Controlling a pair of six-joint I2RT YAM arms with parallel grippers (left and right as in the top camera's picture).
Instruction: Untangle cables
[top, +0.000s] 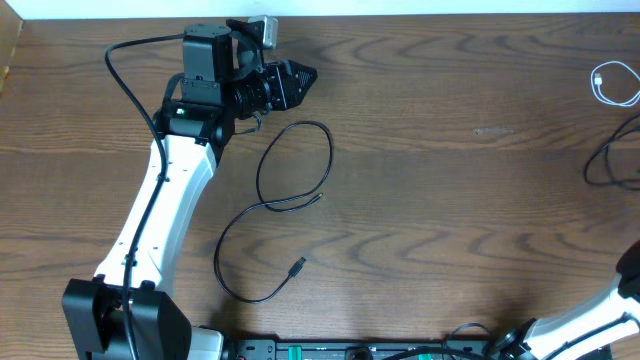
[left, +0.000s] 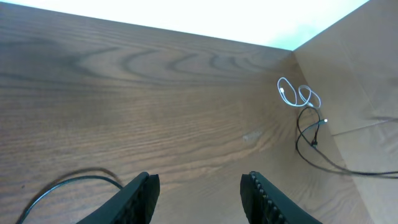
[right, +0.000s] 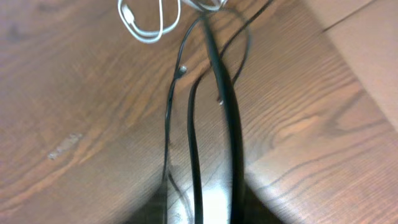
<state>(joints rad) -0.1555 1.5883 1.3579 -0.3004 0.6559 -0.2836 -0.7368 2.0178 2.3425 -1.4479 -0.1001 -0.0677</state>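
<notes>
hovering near the back left of the counter (top: 450, 230), the left hand (left: 200, 182) stands open, its two fingers apart with bare wood showing between them. a long black cable (top: 258, 178) lies loose just beside that hand in one wide loop, both plug ends free on the wood. well apart, by the right edge, a short white cable (left: 283, 93) sits coiled, touching a loose tangle of black cables (right: 168, 124). the right hand is slightly open and still opening.
</notes>
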